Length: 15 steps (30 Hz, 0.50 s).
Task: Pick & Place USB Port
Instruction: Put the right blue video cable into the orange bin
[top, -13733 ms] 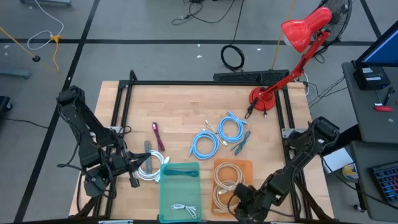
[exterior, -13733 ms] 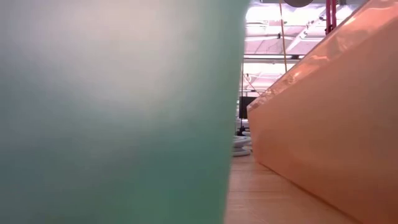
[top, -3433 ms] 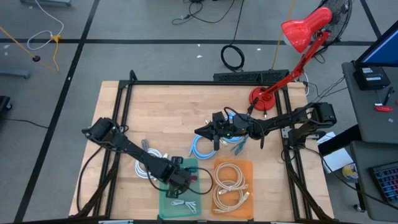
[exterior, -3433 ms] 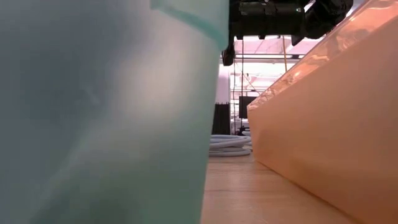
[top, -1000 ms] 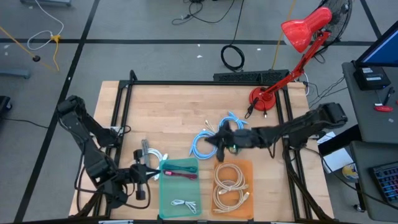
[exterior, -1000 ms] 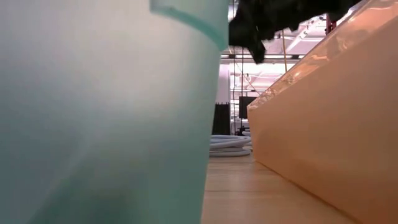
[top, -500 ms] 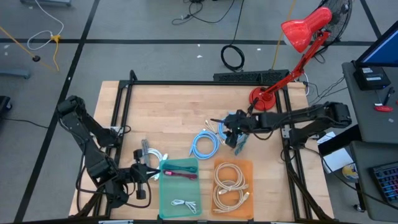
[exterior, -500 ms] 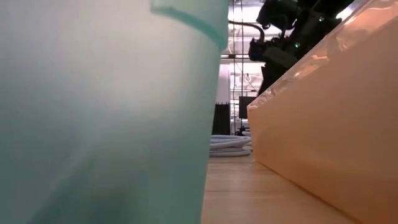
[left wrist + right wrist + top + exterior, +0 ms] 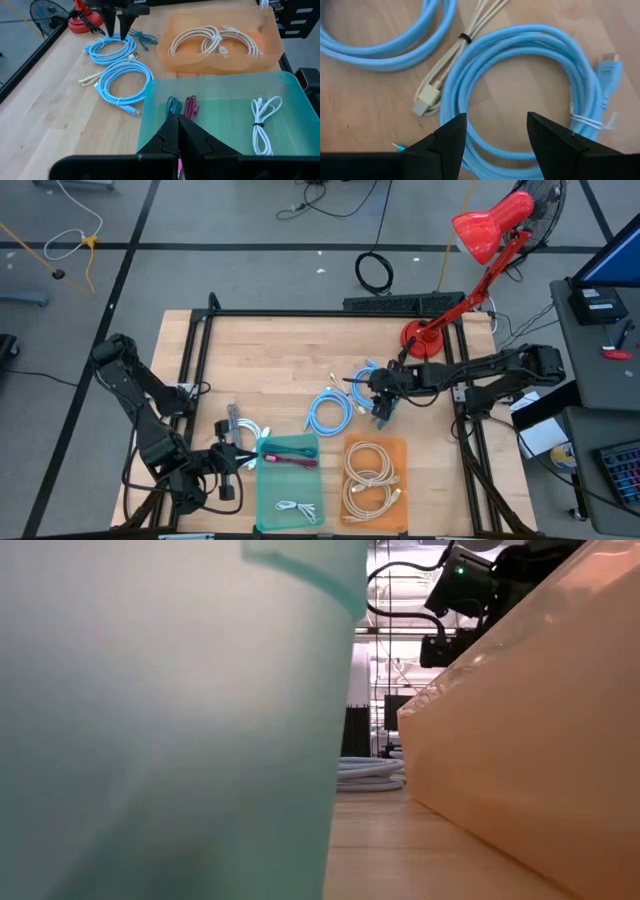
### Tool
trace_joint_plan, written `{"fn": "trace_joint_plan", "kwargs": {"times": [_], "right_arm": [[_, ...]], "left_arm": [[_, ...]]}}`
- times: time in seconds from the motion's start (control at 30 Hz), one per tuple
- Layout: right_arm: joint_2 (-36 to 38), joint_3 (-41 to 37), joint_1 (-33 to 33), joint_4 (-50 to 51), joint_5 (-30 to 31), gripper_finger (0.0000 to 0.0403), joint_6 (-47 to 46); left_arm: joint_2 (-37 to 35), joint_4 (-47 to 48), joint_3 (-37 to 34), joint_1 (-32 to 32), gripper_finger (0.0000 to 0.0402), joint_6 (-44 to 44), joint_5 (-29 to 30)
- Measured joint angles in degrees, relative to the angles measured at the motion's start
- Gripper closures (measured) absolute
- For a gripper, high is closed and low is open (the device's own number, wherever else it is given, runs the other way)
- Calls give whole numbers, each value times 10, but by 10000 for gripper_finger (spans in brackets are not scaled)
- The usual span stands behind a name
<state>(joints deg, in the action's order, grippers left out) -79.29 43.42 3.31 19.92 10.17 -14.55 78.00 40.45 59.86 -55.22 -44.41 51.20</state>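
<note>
Hovering over the light-blue cable coil (image 9: 520, 100) right of centre in the high view, my right gripper (image 9: 381, 406) now has its fingers spread apart, straddling one arc of the coil without touching it. Earlier it sat higher, near the orange bin (image 9: 398, 448), with its jaws shut; now it has swung down over the coils and opened, so I judge a new pick is starting, not a drop. The second blue coil (image 9: 327, 411) lies just left of it, with a beige cable (image 9: 445, 75) between the two.

My left gripper (image 9: 226, 463) is parked at lower left beside the green bin (image 9: 262, 510), fingers shut on nothing, unchanged over the last second.

The right wrist view shows the open fingers framing the coil and its blue plug end (image 9: 610, 67). The left wrist view shows bin contents: a teal and a magenta cable plus a white cable (image 9: 262, 122) in green, beige coils (image 9: 215, 40) in orange. The low view is mostly blocked by both bin walls, catching just the right arm at upper right.
</note>
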Motion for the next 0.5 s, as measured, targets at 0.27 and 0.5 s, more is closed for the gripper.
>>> {"fn": "trace_joint_plan", "kwargs": {"times": [0.27,0.5], "right_arm": [[-28,-34,0,-56,-13,201,6],[-101,-32,0,-152,-66,201,7]], "left_arm": [[0,0,0,0,399,-1,-1],[0,0,0,0,399,-1,-1]]}}
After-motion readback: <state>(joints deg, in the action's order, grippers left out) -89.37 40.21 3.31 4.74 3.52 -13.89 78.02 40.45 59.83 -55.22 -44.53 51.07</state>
